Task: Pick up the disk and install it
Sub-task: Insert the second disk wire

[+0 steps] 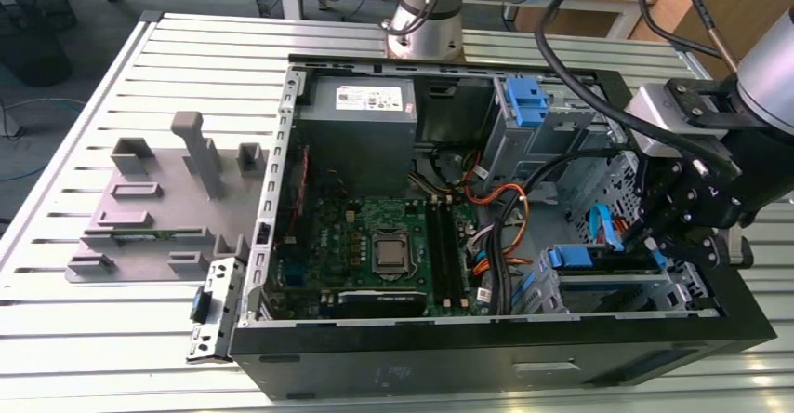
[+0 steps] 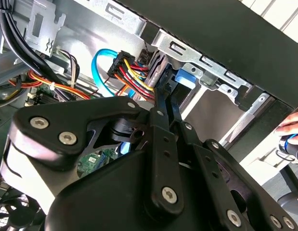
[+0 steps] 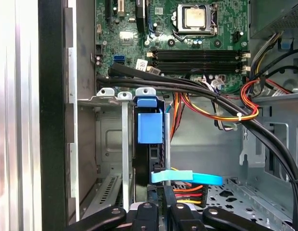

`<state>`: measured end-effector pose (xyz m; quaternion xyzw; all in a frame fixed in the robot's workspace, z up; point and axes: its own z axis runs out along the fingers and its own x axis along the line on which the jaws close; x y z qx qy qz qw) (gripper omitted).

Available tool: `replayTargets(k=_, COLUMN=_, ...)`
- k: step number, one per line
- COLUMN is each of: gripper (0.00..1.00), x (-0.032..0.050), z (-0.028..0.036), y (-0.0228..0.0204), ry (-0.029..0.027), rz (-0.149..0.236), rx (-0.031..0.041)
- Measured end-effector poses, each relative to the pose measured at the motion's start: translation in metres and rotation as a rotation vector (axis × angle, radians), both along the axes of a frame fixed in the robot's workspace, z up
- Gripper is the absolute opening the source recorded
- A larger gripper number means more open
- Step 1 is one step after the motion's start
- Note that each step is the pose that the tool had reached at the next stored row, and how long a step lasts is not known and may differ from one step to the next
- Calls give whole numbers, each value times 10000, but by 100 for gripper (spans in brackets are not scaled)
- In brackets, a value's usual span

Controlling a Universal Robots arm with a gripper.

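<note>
Inside the open computer case (image 1: 496, 339), at its drive cage (image 1: 620, 287), the gripper (image 3: 161, 204) has its fingers closed together, pressing on the edge of the upright disk (image 3: 149, 127), apparently so it slides between the cage walls.

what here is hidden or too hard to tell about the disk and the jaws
- The disk: in the first wrist view it stands edge-on in the drive cage, so its label and far end are hidden by the cage walls.
- The gripper: in the exterior view its own black body hides how the jaws stand.
- Second wrist view: the black linkage covers the disk slot, so seating depth cannot be told.
</note>
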<state>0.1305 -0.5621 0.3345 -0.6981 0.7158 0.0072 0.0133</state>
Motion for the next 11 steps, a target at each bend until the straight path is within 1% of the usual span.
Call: replayTargets(k=11, gripper=16, x=-6, z=-41, y=0, ry=0, rz=-20, rx=0)
